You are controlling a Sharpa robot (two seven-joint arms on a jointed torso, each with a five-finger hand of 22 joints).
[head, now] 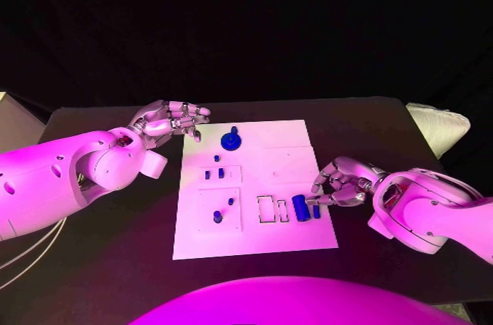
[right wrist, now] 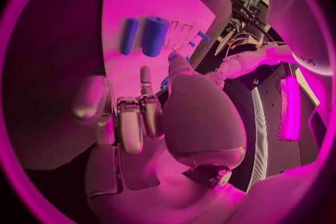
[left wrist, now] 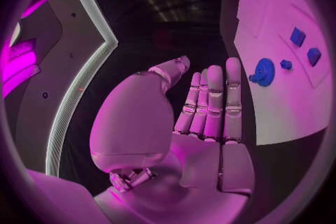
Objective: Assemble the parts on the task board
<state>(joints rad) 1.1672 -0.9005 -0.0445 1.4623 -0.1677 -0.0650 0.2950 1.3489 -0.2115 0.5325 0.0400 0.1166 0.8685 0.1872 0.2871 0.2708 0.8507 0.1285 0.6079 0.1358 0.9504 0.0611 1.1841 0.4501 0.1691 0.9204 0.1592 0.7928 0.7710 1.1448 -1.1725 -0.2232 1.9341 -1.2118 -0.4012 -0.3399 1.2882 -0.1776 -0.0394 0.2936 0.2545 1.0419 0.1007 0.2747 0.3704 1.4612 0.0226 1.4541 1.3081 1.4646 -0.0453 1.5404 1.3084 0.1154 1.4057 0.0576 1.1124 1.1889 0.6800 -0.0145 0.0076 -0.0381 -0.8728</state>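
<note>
Two blue cylinders [head: 301, 207] lie just beside the empty, loosely curled right hand [head: 344, 182].

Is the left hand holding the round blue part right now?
No, the left hand hovers beside the board with nothing in it; the round blue part lies apart.

The right hand [head: 344, 182] hangs at the task board's [head: 298, 134] right edge, beside a thick blue cylinder [head: 300, 207] and a thin one [head: 316, 211]; whether a fingertip touches either cannot be told. Small blue parts [head: 214, 174] further left include blocks and round pegs.
</note>
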